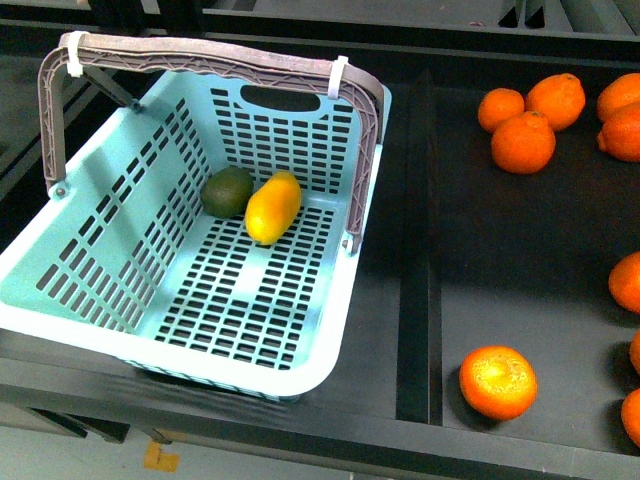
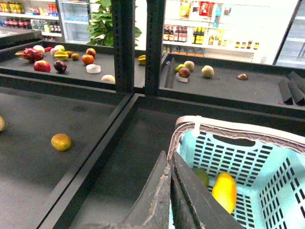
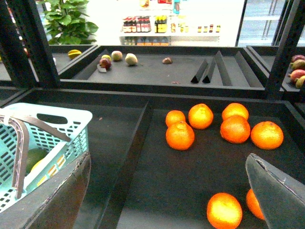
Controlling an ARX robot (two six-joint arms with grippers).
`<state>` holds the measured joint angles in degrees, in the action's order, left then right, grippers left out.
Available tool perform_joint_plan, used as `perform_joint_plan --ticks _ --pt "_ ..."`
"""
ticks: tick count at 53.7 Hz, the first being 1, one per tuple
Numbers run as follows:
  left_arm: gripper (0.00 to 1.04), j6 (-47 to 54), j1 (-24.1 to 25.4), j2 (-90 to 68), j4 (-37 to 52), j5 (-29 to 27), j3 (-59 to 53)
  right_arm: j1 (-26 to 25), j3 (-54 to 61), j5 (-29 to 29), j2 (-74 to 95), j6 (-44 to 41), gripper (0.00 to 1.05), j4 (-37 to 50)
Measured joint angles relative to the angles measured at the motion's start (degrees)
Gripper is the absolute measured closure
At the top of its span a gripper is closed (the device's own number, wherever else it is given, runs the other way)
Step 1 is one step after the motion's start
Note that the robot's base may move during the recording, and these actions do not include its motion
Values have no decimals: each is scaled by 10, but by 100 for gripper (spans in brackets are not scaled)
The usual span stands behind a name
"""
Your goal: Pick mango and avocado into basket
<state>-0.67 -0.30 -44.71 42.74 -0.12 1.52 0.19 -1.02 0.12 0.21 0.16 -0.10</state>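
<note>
The yellow-orange mango (image 1: 272, 208) and the dark green avocado (image 1: 227, 191) lie side by side, touching, on the floor of the turquoise basket (image 1: 330, 330), toward its far wall. Neither arm shows in the front view. In the left wrist view my left gripper (image 2: 170, 162) is shut with nothing in it, held above the basket's near left corner, with the mango (image 2: 224, 191) and avocado (image 2: 202, 175) beyond it. My right gripper (image 3: 169, 167) stands wide open and empty over the dark shelf, to the right of the basket (image 3: 71, 125).
Several oranges (image 1: 522, 142) lie on the shelf to the right of the basket, one near the front (image 1: 497, 381). A raised black divider (image 1: 413, 250) separates basket and oranges. The grey-brown handle (image 1: 215, 62) stands upright over the far end. More fruit sits on far shelves (image 2: 61, 141).
</note>
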Motion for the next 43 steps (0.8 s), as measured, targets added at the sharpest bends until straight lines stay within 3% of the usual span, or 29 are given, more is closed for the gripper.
perform_joint_plan --ticks 43 --pt "103 0 0 309 -289 1 -7 0 0 0 0 0 9 0"
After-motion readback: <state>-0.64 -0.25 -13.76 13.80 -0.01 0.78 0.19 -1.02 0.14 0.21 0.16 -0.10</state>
